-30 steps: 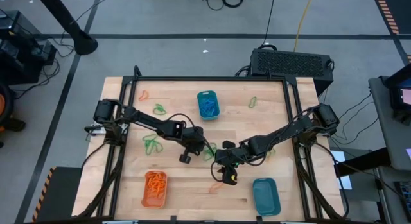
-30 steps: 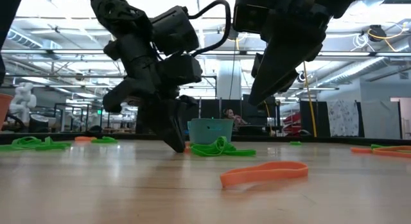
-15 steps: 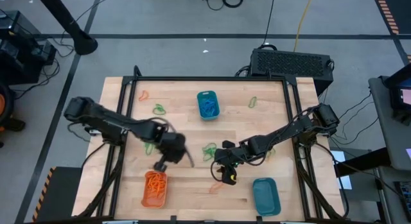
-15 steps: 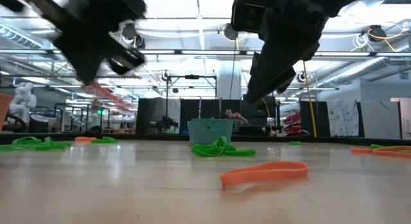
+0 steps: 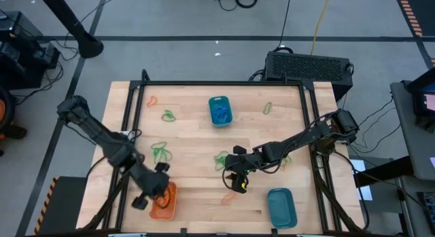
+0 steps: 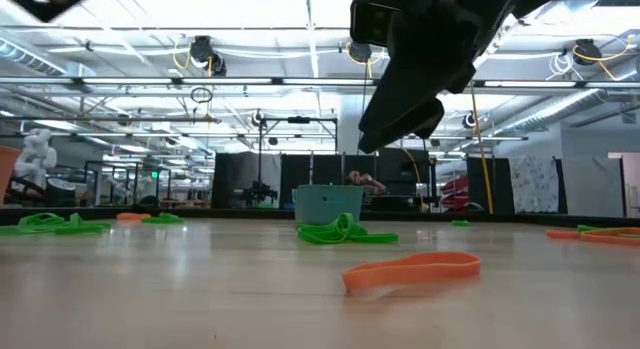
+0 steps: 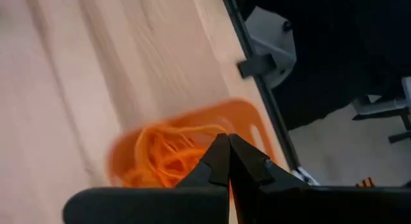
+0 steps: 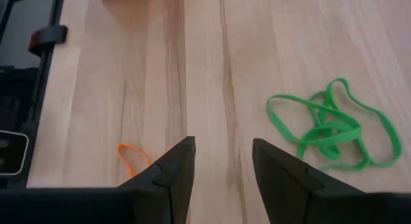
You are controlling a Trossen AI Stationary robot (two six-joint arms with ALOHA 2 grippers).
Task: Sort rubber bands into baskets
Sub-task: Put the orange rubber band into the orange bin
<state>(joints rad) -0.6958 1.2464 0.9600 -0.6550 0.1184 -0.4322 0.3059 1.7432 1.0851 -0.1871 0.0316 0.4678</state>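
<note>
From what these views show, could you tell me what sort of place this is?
Probably a robotics lab or industrial workshop: a wooden table in a black frame, taped concrete floor, and an open hall with ceiling trusses behind.

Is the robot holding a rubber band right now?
Probably. Left end effector is shut over the orange basket; an orange band shows at its fingertips. Right end effector is open, empty.

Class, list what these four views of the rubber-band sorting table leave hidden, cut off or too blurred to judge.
- Low view: the orange basket; mostly outside the frame.
- Low view: the right gripper fingertips; the dark silhouette hides them.
</note>
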